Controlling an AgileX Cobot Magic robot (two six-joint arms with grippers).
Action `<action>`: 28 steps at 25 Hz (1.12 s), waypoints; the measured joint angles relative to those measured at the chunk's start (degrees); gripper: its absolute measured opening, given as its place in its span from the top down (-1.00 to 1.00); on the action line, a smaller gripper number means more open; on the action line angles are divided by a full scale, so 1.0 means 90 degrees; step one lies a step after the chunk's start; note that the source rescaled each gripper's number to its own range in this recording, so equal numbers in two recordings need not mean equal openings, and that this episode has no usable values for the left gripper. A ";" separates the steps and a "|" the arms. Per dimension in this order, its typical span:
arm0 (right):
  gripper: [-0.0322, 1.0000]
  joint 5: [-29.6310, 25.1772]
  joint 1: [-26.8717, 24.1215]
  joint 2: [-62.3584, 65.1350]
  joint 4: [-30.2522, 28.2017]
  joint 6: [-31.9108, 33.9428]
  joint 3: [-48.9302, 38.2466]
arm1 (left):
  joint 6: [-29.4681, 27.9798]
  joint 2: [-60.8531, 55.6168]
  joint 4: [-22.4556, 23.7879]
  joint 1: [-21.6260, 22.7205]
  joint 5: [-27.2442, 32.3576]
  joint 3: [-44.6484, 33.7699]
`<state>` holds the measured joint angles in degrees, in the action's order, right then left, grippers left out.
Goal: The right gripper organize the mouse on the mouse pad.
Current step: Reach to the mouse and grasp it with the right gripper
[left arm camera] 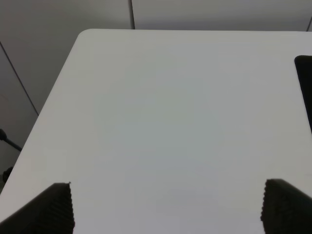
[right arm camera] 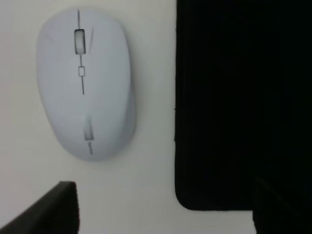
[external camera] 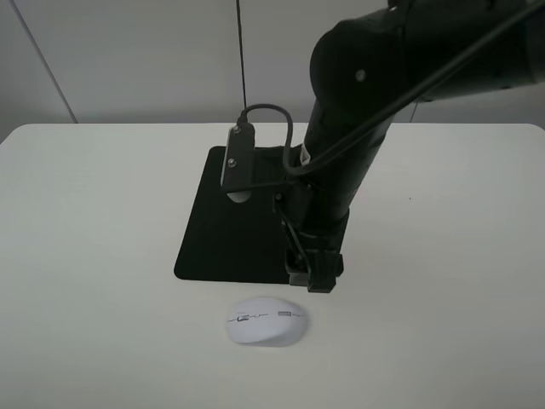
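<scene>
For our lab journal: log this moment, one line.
black two-fingered right gripper: open, empty; flat black rectangular mouse pad: without mouse; small white oval mouse: beside pad

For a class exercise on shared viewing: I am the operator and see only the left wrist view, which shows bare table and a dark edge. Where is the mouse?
Observer: The mouse lies on the table, just off the near edge of the mouse pad, not on it.
Operator: Does the right gripper hold it?
Observer: No. The right gripper hangs over the pad's near corner, apart from the mouse.
Operator: And its jaws?
Observer: Open. In the right wrist view the fingers are spread wide with nothing between them.
</scene>
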<state>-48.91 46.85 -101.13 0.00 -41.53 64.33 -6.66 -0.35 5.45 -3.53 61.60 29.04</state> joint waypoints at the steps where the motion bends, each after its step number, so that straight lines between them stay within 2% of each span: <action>1: -0.02 0.0011 0.0063 -0.0123 0.0000 -0.0063 0.0013 | 0.0000 0.0000 0.0000 0.0000 0.0000 0.0000; 16: -0.06 0.0452 0.0660 -0.1025 0.0559 -0.0324 0.0013 | 0.0000 0.0000 0.0000 0.0000 0.0000 0.0000; 28: -0.06 0.0662 0.0676 -0.1397 0.0559 -0.0324 0.0013 | 0.0000 0.0000 0.0000 0.0000 0.0000 0.0000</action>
<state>-42.95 52.94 -113.71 5.04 -44.45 64.45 -6.66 -0.35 5.45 -3.53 61.60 29.04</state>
